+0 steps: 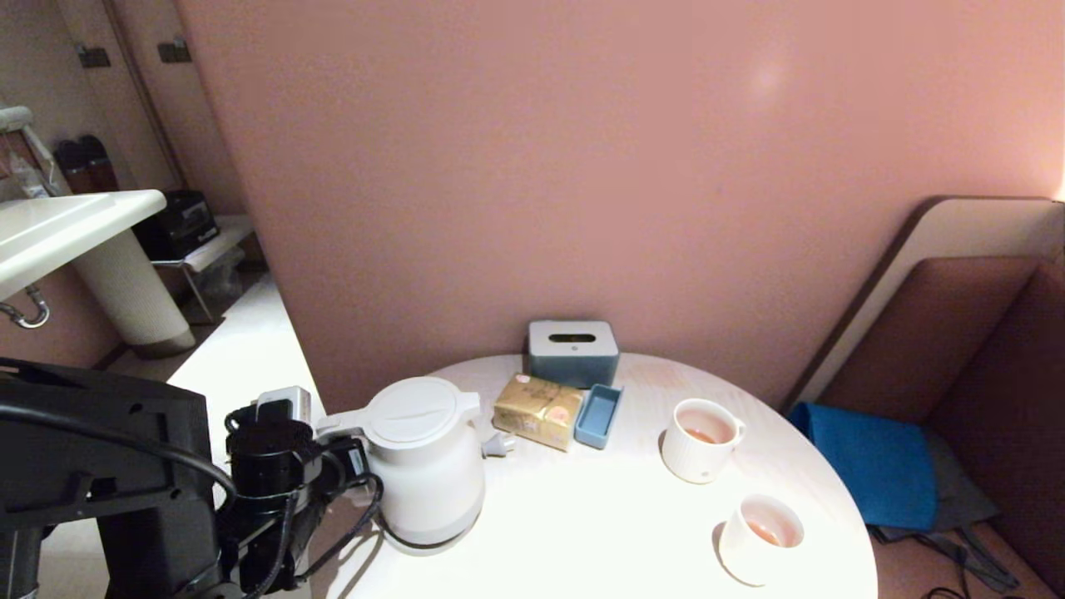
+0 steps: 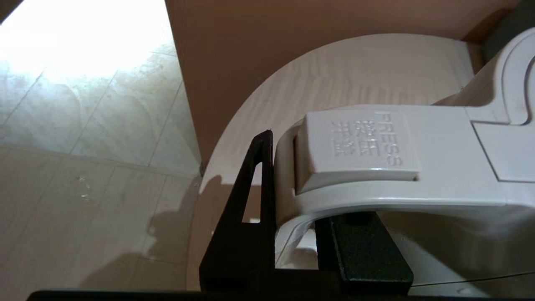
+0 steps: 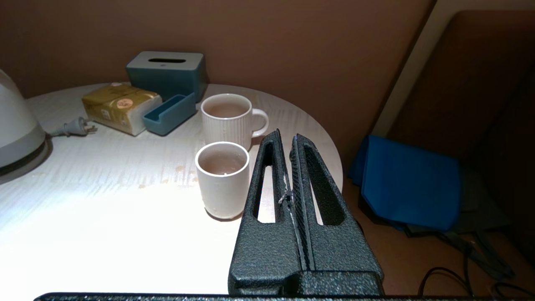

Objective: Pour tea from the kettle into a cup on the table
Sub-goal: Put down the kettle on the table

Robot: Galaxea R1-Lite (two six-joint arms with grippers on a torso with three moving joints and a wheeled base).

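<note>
Kettle (image 1: 428, 466) stands on the round pale table (image 1: 599, 532) by a pink wall (image 1: 582, 166), handle grasped by the left tool (image 2: 292, 234).

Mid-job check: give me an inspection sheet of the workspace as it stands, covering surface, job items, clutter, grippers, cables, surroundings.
Surface: round pale table, small drips beside the cup.
Job's things: kettle upright at the table's left edge, lid on; cup near the front right edge, a little tea inside.
Clutter: handled mug, also with tea; tissue box; yellow packet; blue tray.
Grippers: left gripper shut on the kettle's handle; right gripper shut, empty, hovering by the cup.
Cables: kettle plug lying loose on the table.
Surroundings: pink wall, blue cloth on the bench seat, sink far left.
</note>
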